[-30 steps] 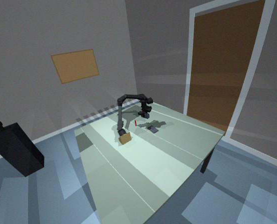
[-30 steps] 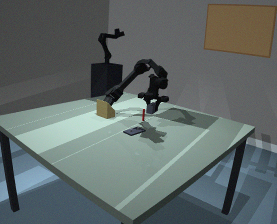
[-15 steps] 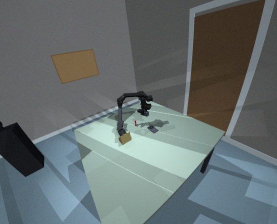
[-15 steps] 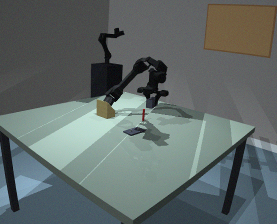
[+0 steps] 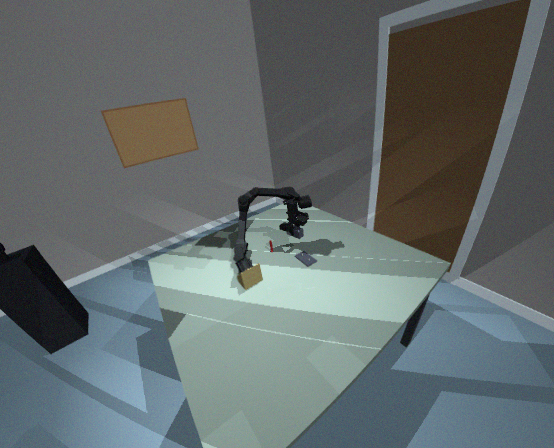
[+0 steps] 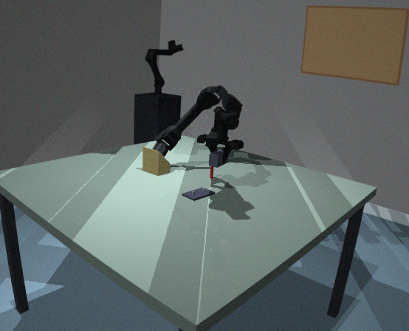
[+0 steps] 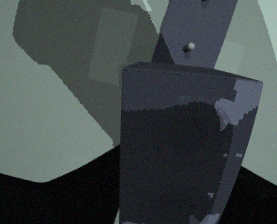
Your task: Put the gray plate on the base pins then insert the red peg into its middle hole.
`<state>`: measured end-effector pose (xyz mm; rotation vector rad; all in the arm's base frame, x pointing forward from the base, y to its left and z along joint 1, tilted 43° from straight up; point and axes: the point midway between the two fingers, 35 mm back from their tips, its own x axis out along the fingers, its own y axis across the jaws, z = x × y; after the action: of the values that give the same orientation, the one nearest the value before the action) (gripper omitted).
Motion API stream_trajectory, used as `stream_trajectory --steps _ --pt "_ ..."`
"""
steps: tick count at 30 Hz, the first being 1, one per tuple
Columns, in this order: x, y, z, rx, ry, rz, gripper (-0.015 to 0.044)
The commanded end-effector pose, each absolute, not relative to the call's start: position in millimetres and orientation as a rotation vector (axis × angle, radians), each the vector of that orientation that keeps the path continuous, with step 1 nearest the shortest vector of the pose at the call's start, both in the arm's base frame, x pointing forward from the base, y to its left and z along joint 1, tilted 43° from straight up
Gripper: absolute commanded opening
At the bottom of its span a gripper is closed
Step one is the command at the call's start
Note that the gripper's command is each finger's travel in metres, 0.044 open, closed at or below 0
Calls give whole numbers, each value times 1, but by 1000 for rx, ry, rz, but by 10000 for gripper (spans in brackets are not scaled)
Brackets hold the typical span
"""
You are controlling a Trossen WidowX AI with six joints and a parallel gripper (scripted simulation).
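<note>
My gripper (image 5: 294, 227) (image 6: 220, 152) is shut on the gray plate (image 5: 298, 233) (image 6: 215, 159) (image 7: 164, 90) and holds it in the air above the table. In the wrist view the plate fills the space between the dark fingers. The dark base (image 5: 306, 262) (image 6: 198, 196) (image 7: 204, 22) lies flat on the table, apart from the plate. Both of its small pins show in the wrist view; one pin (image 7: 190, 46) shows clearly just beyond the plate's edge. The red peg (image 5: 271, 246) (image 6: 211, 173) stands upright on the table near the base, its top partly hidden behind the plate in the exterior view.
The pale green table (image 5: 259, 360) (image 6: 132, 240) carries a tan wedge block (image 5: 251, 277) (image 6: 155, 162) at the arm's foot. A second arm stands on a black pedestal (image 5: 34, 300) (image 6: 157, 114) away from the table. The arm's shadow falls beside the base.
</note>
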<state>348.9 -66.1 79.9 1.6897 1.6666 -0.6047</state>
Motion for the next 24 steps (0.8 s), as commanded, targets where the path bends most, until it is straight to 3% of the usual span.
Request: stream_trajectory --steps 1,24 --pt "348 -69 67 1705 1675 -636 0" --pt "340 -90 -3 1809 1662 -781 0"
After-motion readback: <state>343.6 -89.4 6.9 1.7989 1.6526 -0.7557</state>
